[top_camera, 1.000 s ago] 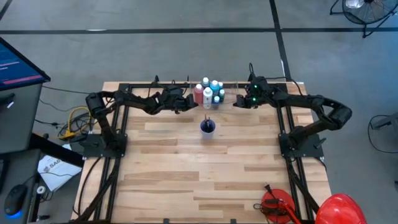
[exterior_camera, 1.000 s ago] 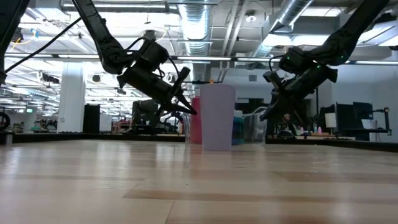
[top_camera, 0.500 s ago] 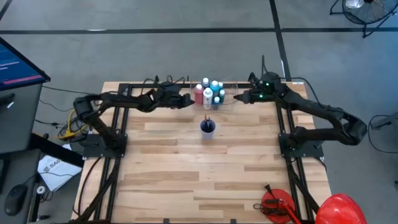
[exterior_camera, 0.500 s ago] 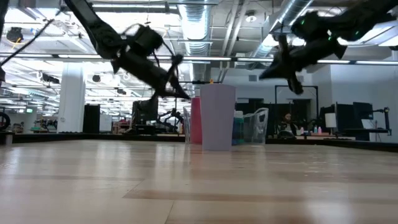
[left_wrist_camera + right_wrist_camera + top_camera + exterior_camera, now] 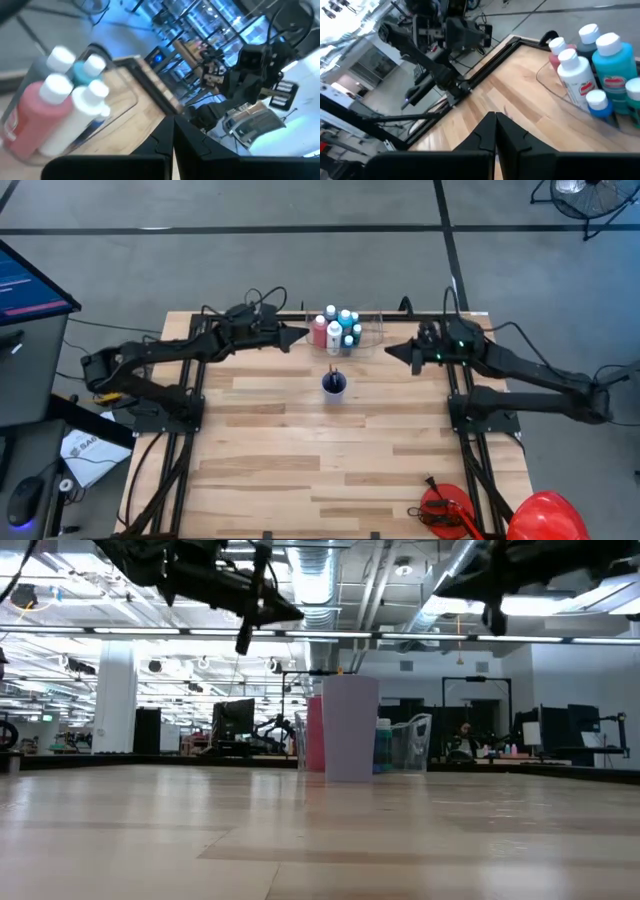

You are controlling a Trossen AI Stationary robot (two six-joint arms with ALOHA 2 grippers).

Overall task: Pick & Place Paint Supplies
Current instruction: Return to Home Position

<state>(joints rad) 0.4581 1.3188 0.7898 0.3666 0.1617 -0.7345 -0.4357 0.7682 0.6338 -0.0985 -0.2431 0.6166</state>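
The paint bottles [image 5: 337,328] stand together inside the clear tub [image 5: 372,336] at 12 o'clock on the surface [image 5: 300,450]. The left gripper [image 5: 298,334] hangs at 9 o'clock of the tub, the right gripper [image 5: 390,352] at 4 o'clock. Both have the fingers pressed together, holding nothing.

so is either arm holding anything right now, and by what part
Nothing is held: the left end effector and right end effector are both shut and empty.
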